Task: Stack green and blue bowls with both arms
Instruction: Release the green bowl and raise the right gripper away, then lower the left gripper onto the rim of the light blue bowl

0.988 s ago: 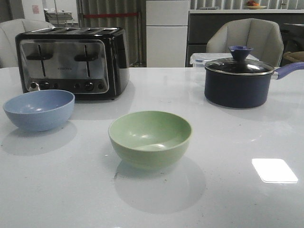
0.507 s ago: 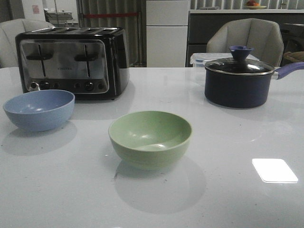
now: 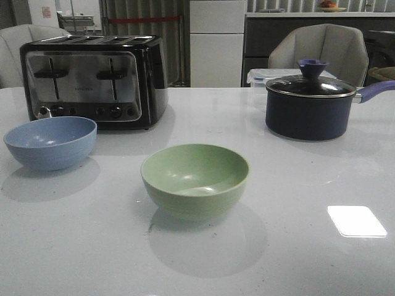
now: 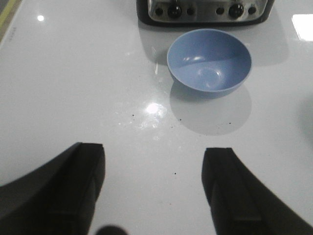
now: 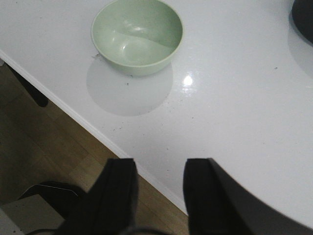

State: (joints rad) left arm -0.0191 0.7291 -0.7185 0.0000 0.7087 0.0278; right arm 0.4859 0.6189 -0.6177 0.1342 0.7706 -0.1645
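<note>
The green bowl [image 3: 195, 179] sits upright at the centre of the front view on the white surface [image 3: 308, 259]. The blue bowl [image 3: 50, 142] sits at the left, before the toaster [image 3: 92, 80]. Left tool [image 4: 152, 188] and right tool [image 5: 157, 191] are both released, grasping nothing.

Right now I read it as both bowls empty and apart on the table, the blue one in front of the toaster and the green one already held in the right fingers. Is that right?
Not quite. The green bowl isn't held: the right wrist view shows the right gripper open and well short of it. The rest stands: both bowls empty and apart, the blue bowl in front of the toaster.
</note>
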